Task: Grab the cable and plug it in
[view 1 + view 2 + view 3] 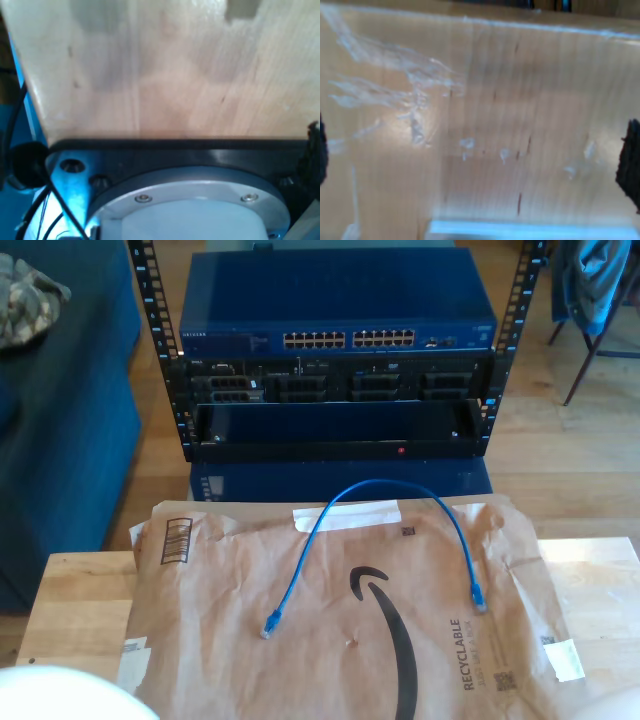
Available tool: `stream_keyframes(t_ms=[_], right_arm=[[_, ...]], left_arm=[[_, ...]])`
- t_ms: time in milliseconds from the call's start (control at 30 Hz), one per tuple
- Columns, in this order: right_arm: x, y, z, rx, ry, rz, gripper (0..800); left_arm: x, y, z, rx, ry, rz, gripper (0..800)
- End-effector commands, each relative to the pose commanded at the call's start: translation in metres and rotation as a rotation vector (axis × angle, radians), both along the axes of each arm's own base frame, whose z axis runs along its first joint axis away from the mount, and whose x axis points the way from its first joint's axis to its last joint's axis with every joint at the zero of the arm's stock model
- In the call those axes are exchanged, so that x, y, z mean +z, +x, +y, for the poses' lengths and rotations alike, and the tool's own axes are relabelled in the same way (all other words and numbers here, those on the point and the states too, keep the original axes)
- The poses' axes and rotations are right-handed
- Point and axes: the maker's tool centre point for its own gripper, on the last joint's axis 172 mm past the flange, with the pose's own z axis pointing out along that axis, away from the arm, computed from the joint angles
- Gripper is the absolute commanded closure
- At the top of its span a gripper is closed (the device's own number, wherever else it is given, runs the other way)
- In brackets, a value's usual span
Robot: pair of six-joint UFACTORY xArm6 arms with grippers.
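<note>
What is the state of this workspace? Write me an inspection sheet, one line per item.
Surface: wooden table, mostly covered by a flattened brown paper mailer.
Job's things: blue cable lies in an arch on the mailer, both plugs free, one toward the exterior view's left, the other toward its right. The blue network switch sits in the rack behind the table, its row of ports facing the camera.
Clutter: white label on the mailer near the exterior view's right edge.
Grippers: both open; wrist views show bare wood.
Cables: thin black wires beside the arm mount.
Surroundings: wood floor, blue sofa, chair legs.
</note>
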Motion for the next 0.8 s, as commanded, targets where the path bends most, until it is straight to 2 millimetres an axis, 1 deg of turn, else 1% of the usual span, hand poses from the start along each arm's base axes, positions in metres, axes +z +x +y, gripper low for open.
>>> stream_keyframes(t_ms=[67, 167, 267, 333, 367, 433, 500, 567, 600, 667, 733, 800], right_arm=[[0.013, 0.0, 0.003, -0.043, 0.039, 0.014, 6], [0.029, 0.003, 0.0, -0.093, 0.049, 0.023, 7], [0.049, 0.01, -0.014, -0.139, 0.018, 0.032, 8], [0.062, 0.021, -0.025, -0.171, -0.012, 0.037, 19], [0.069, 0.028, -0.031, -0.196, -0.032, 0.039, 23], [0.08, 0.046, -0.038, -0.203, -0.059, 0.043, 23], [0.093, 0.066, -0.046, -0.186, -0.079, 0.04, 23], [0.107, 0.08, -0.055, -0.219, -0.099, 0.038, 23], [0.112, 0.09, -0.057, -0.222, -0.102, 0.038, 23], [0.127, 0.118, -0.063, -0.213, -0.116, 0.036, 23], [0.139, 0.142, -0.068, -0.235, -0.116, 0.046, 21], [0.151, 0.171, -0.067, -0.217, -0.111, 0.055, 17]], left_arm=[[0.011, -0.001, 0.003, 0.006, -0.004, 0.003, 0], [0.024, -0.001, 0.01, 0.029, -0.012, 0.014, 0], [0.045, -0.002, 0.029, 0.057, 0.007, 0.035, 0], [0.063, 0.005, 0.033, 0.047, -0.012, 0.049, 0], [0.073, 0.01, 0.032, 0.035, -0.035, 0.057, 0], [0.098, 0.024, 0.029, 0.017, -0.08, 0.087, 0], [0.116, 0.039, 0.025, 0.01, -0.105, 0.137, 0], [0.131, 0.061, 0.032, -0.015, -0.079, 0.189, 0], [0.136, 0.073, 0.035, -0.029, -0.055, 0.21, 0], [0.145, 0.096, 0.039, -0.035, -0.008, 0.245, 0], [0.155, 0.119, 0.041, -0.035, 0.045, 0.275, 0], [0.166, 0.144, 0.038, -0.031, 0.096, 0.3, 0]])
